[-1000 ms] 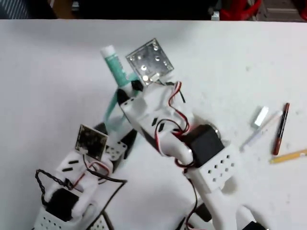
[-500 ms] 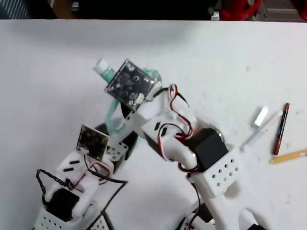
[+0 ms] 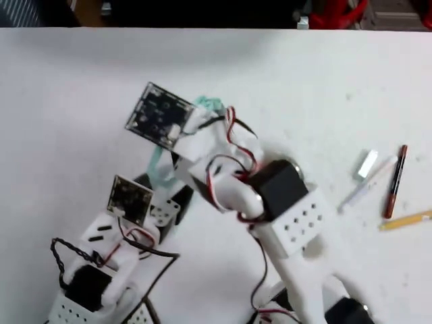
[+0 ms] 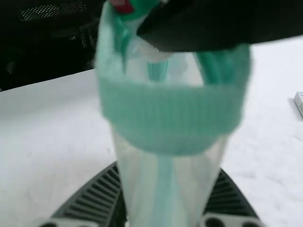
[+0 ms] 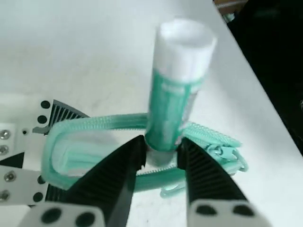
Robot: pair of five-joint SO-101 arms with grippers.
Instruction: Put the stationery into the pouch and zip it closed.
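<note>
The clear pouch (image 4: 165,189) with a teal zipper rim (image 4: 170,118) stands upright, mouth open, and my left gripper (image 4: 166,176) is shut on its lower part. In the right wrist view my right gripper (image 5: 161,144) is shut on a green-and-white glue stick (image 5: 176,90), held just over the pouch's open mouth (image 5: 90,142). From above, bits of the teal pouch (image 3: 159,167) show between the two arms. The right wrist's camera board (image 3: 156,115) covers the glue stick there.
On the table's right lie a small white eraser (image 3: 366,163), a white pen (image 3: 364,185), a brown marker (image 3: 395,181) and a yellow pencil (image 3: 405,221). The left arm's base (image 3: 94,277) sits at the front left, the right arm (image 3: 290,229) crosses the middle.
The right arm has swung left and turned over the pouch with the glue stick. The stick, seen sticking out a second ago, is now under the wrist board. The left arm held still.
</note>
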